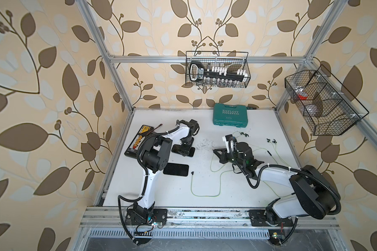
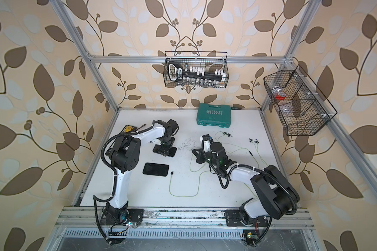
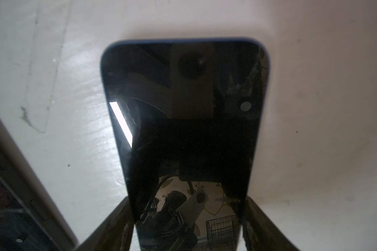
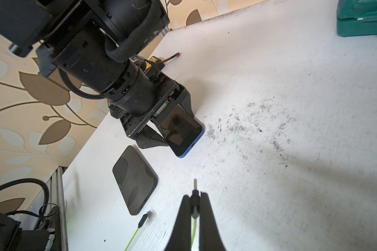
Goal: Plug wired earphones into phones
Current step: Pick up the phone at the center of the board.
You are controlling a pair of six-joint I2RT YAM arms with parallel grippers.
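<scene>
The white tabletop (image 1: 237,191) is scuffed and stands before leaf-patterned wallpaper (image 1: 52,87). The left tool (image 4: 181,131) straddles a blue-edged phone (image 3: 183,108), one finger at each long side; whether it squeezes I cannot tell. The right tool (image 4: 195,198) is clamped on an earphone plug (image 4: 195,192), pin pointing roughly toward that phone. A second phone (image 4: 134,180) lies flat nearby, a loose plug (image 4: 144,218) just beside it.
</scene>
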